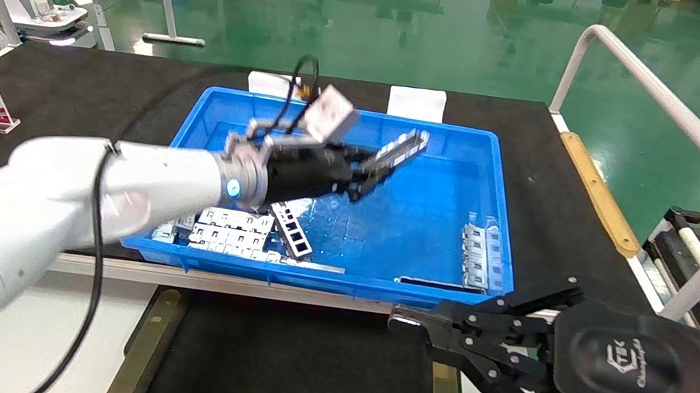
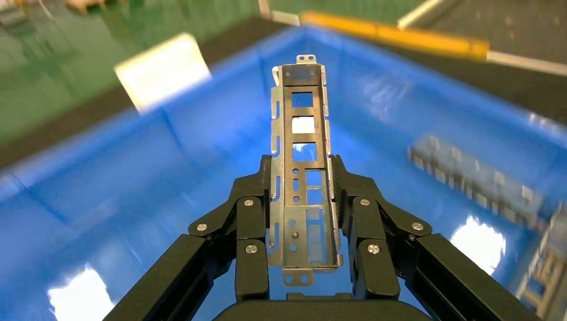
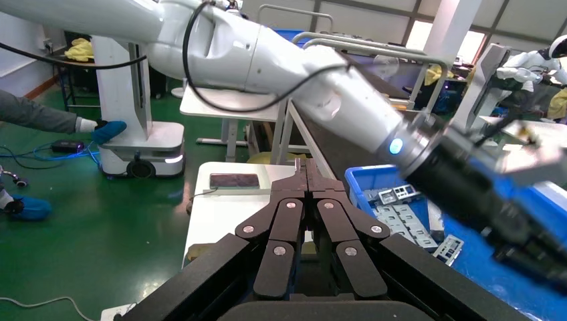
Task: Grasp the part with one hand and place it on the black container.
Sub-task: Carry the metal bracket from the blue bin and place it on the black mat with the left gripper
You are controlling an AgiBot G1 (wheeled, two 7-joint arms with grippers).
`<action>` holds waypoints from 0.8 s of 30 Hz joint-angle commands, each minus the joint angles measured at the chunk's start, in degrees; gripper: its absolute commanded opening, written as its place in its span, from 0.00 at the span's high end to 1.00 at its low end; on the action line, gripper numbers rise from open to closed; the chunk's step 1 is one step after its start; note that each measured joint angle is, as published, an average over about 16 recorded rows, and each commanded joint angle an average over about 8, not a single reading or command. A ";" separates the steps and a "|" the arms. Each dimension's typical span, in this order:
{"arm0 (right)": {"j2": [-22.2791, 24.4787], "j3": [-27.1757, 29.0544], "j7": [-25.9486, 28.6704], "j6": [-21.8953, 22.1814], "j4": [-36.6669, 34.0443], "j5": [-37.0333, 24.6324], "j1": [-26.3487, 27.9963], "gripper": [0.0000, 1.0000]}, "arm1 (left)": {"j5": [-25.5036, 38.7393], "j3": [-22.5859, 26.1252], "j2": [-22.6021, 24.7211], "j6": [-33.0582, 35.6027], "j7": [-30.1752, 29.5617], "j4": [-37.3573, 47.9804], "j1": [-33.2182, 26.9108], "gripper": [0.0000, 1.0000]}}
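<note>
So the left gripper is up over the middle of the blue bin, clamped on the part. The left wrist view shows it best: the two black fingers are squeezed against the long sides of the strip, near its lower end, and the rest of it sticks out past the fingertips with its row of rectangular cutouts showing. The strip is clear of the bin floor, and its free end points toward the bin's far right corner.

Down in the bin there's a pile of pale perforated plates at the near left corner, another ladder-style strip lying just beside them, and a second stack of plates by the right wall.

The black container sits just in front of the bin's near edge, with its tan rails along the sides.

The right gripper is parked by the bin's near right corner, over the right edge of the container, fingers pressed together on nothing.
</note>
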 commanded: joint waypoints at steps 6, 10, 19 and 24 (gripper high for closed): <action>0.00 -0.01 0.00 0.00 0.00 0.00 0.00 1.00 | -4.82 -2.79 -4.22 13.90 5.52 -2.83 -1.56 1.00; 0.00 -0.01 0.00 0.00 0.00 0.01 0.00 1.00 | -7.17 -4.03 -7.40 22.85 8.18 -4.65 -0.86 1.00; 0.01 -0.02 -0.01 0.01 0.00 0.01 0.00 1.00 | -8.40 -3.54 -14.88 29.74 6.62 -14.20 4.25 1.00; 0.01 -0.02 -0.01 0.01 0.00 0.01 0.01 1.00 | -8.48 -2.80 -20.70 27.21 3.75 -23.96 9.65 1.00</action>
